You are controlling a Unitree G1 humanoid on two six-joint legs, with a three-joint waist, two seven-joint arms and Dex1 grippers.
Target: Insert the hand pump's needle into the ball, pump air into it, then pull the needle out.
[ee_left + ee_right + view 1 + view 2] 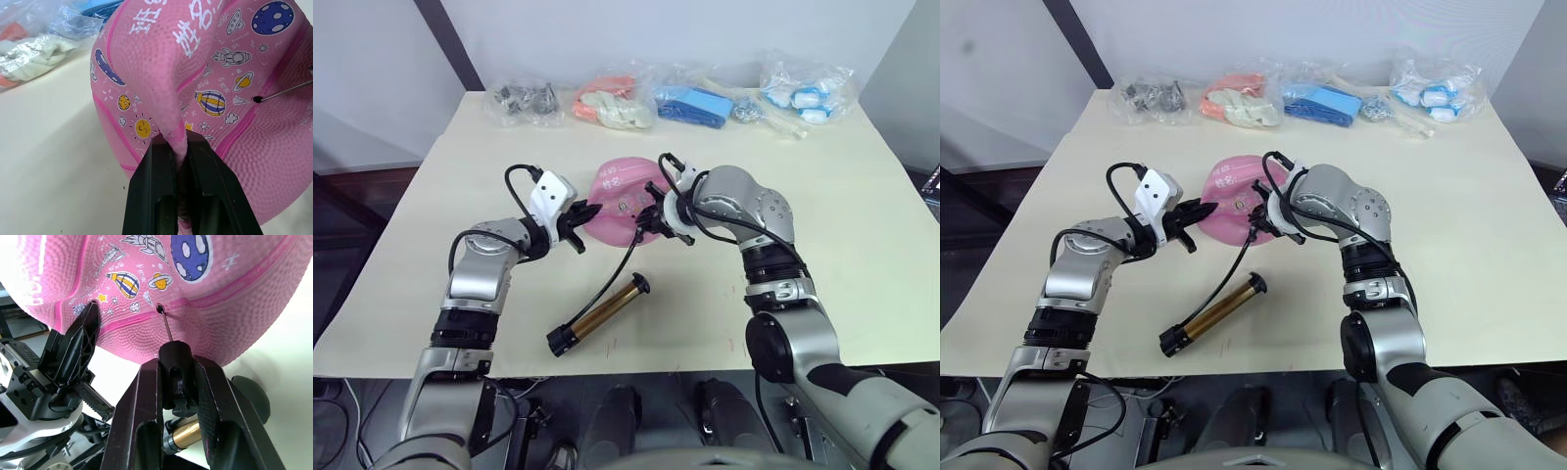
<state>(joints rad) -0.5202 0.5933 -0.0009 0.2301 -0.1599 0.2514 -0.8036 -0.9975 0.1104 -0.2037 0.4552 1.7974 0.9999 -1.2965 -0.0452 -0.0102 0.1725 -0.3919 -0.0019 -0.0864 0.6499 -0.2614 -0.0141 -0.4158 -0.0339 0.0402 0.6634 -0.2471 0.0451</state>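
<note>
Left gripper (pixel 180 161) pinching a fold of the deflated pink ball (pixel 625 201) at mid-table, right gripper (pixel 177 377) clamped on the hose's black end fitting (pixel 176 364), needle (pixel 166 327) tip in the valve hole (pixel 160 309), hand pump (pixel 598 315) lying on the table (pixel 862 225) nearer the robot.

The hand pump (pixel 599 315) lies before the ball (pixel 619 201).

bright even overhead light, soft shadows, sharp close-ups, faint glare on plastic bags (pixel 808 90)
</note>
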